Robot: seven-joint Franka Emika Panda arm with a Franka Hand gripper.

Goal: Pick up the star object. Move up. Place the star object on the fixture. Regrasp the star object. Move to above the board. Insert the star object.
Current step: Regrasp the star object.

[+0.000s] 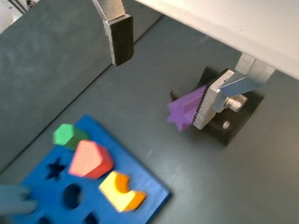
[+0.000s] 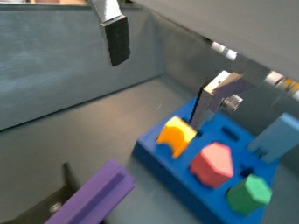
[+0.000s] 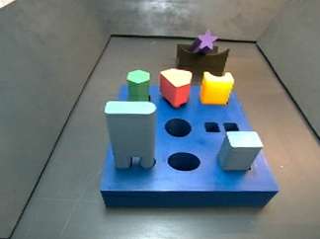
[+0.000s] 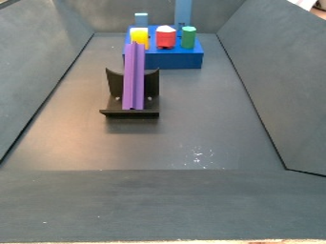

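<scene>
Star object (image 4: pixel 133 74) propped upright on the fixture (image 4: pixel 130 107); our gripper (image 1: pixel 176 61) hangs above, fingers apart, empty.
We judge a careless regrasp could tip it.

The gripper (image 1: pixel 176 61) is hanging high above the floor, showing only in both wrist views. One of its fingers (image 1: pixel 121 35), a silver plate with a dark pad, is showing near; the opposite finger (image 1: pixel 239 87) is sitting well apart from it. Nothing is lying between the fingers.
</scene>
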